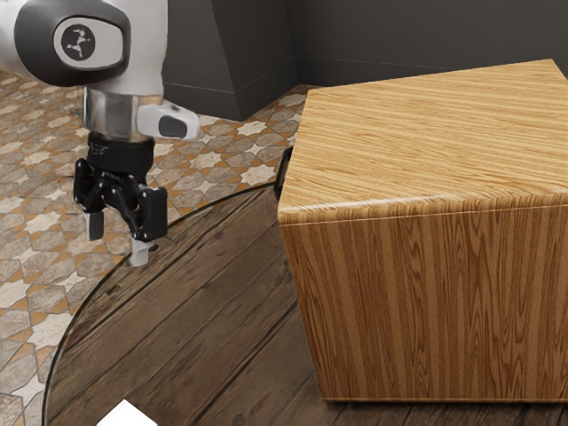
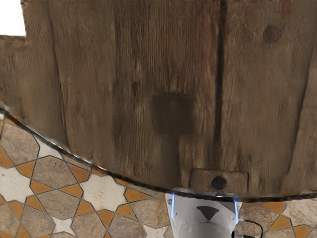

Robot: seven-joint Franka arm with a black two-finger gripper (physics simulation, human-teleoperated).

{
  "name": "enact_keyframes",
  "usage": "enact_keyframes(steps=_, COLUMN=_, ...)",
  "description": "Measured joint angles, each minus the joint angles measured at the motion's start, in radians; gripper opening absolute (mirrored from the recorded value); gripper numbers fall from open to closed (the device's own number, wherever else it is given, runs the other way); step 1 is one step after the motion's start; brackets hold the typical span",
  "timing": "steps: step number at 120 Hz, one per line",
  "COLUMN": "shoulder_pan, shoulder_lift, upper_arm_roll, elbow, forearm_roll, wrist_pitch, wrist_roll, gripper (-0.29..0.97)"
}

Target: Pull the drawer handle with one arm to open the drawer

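At the exterior view's left, the black gripper hangs from the white arm and points straight down, just over the curved rim of the dark plank table. Its two fingers stand spread apart with nothing between them. The wooden drawer cabinet sits on the table toward the exterior view's right, well apart from the gripper. Its light grain runs across the top and down the near side. A sliver of the dark handle juts from the face turned toward the exterior view's left, but too little of it shows to tell its shape. A small white object lies at the table's near edge. From the wrist, the table's boards lie below the hand. Beyond their rim are the patterned floor tiles and the robot's white base.
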Motion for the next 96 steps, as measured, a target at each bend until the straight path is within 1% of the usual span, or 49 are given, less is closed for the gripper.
enact_keyframes(steps=8, shoulder_pan=-0.015, shoulder_lift=-0.002, upper_arm_roll=0.013, elbow=-0.013, forearm_roll=0.016, wrist_pitch=0.129, wrist_roll=-0.008, gripper=0.68)
enact_keyframes(steps=17, shoulder_pan=-0.021, shoulder_lift=-0.003, upper_arm_roll=0.017, elbow=-0.017, forearm_roll=0.024, wrist_pitch=0.231, wrist_roll=-0.016, gripper=0.68)
enact_keyframes(steps=34, shoulder_pan=-0.023, shoulder_lift=-0.016, upper_arm_roll=0.015, elbow=-0.018, forearm_roll=0.009, wrist_pitch=0.345, wrist_roll=-0.028, gripper=0.68)
enact_keyframes(steps=38, shoulder_pan=-0.023, shoulder_lift=-0.019, upper_arm_roll=0.015, elbow=-0.017, forearm_roll=-0.007, wrist_pitch=0.363, wrist_roll=-0.029, gripper=0.68)
enact_keyframes(steps=42, shoulder_pan=-0.018, shoulder_lift=-0.024, upper_arm_roll=0.019, elbow=-0.017, forearm_roll=-0.040, wrist_pitch=0.379, wrist_roll=-0.031, gripper=0.68)
enact_keyframes(steps=51, shoulder_pan=0.017, shoulder_lift=-0.087, upper_arm_roll=0.049, elbow=-0.017, forearm_roll=-0.167, wrist_pitch=0.422, wrist_roll=-0.034, gripper=0.68)
enact_keyframes(steps=59, shoulder_pan=0.032, shoulder_lift=-0.130, upper_arm_roll=0.087, elbow=-0.016, forearm_roll=-0.254, wrist_pitch=0.458, wrist_roll=-0.036, gripper=0.68)
enact_keyframes(steps=65, shoulder_pan=0.026, shoulder_lift=-0.141, upper_arm_roll=0.098, elbow=-0.003, forearm_roll=-0.305, wrist_pitch=0.480, wrist_roll=-0.038, gripper=0.68)
enact_keyframes(steps=71, shoulder_pan=-0.001, shoulder_lift=-0.145, upper_arm_roll=0.102, elbow=0.004, forearm_roll=-0.360, wrist_pitch=0.504, wrist_roll=-0.040, gripper=0.68)
enact_keyframes(steps=81, shoulder_pan=-0.063, shoulder_lift=-0.146, upper_arm_roll=0.106, elbow=0.007, forearm_roll=-0.420, wrist_pitch=0.541, wrist_roll=-0.045, gripper=0.68)
enact_keyframes(steps=96, shoulder_pan=-0.083, shoulder_lift=-0.146, upper_arm_roll=0.118, elbow=-0.006, forearm_roll=-0.475, wrist_pitch=0.577, wrist_roll=-0.051, gripper=0.68)
